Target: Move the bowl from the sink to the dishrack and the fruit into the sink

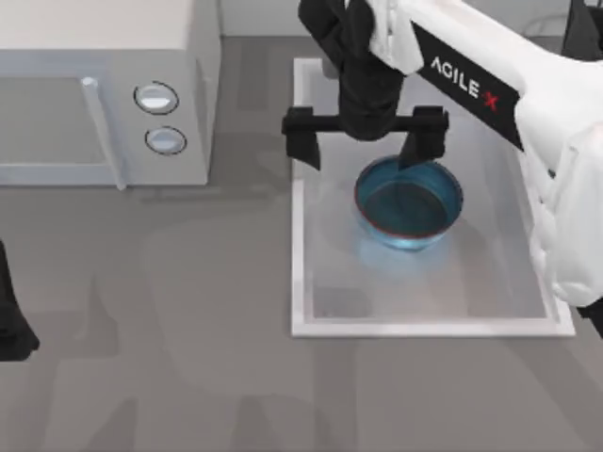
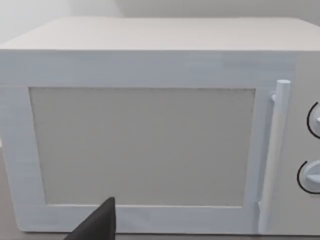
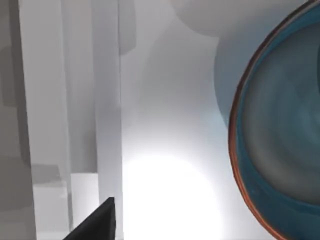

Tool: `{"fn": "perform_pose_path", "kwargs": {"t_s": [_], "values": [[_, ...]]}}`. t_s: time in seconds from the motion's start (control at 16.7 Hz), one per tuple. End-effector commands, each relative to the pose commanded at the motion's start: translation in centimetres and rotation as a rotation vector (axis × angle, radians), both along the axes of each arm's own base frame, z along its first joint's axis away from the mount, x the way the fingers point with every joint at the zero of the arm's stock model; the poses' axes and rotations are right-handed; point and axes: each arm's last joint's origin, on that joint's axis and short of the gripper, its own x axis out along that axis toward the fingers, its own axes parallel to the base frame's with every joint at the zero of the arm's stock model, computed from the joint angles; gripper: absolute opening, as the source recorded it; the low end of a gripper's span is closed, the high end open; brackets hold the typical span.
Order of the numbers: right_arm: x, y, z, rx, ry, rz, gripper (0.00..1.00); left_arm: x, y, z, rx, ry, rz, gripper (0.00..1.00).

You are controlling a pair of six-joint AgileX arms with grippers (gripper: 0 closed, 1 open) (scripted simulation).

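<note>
A glossy blue bowl (image 1: 408, 204) with a reddish-brown rim sits in the white sink (image 1: 311, 311), toward its far half. My right gripper (image 1: 363, 146) hangs open above the basin. One finger stands over the bowl's far rim and the other over the sink's left rim. In the right wrist view the bowl (image 3: 280, 135) is close, beside the pale sink floor (image 3: 165, 150), with one dark fingertip (image 3: 97, 225) at the edge. The fruit and the dishrack are out of view. My left arm (image 1: 9, 325) is parked at the table's left edge.
A white microwave (image 1: 94, 85) with two knobs and a bar handle stands at the back left, facing the left wrist camera (image 2: 145, 145). Grey tabletop (image 1: 170, 358) spreads in front of it and left of the sink.
</note>
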Motion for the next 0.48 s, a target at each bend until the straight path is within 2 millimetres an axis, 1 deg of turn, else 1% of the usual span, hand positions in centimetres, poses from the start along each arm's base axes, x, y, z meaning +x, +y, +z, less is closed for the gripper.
{"fn": "perform_pose_path", "kwargs": {"t_s": [0.18,0.48], "values": [[0.8,0.4,-1.6,0.001,-0.001,0.002,1.0,0.0,0.0,0.0,0.0,0.0,0.0,1.0],[1.8,0.6,-5.5,0.002,-0.003,0.002,1.0,0.0,0.0,0.0,0.0,0.0,0.0,1.0]]}}
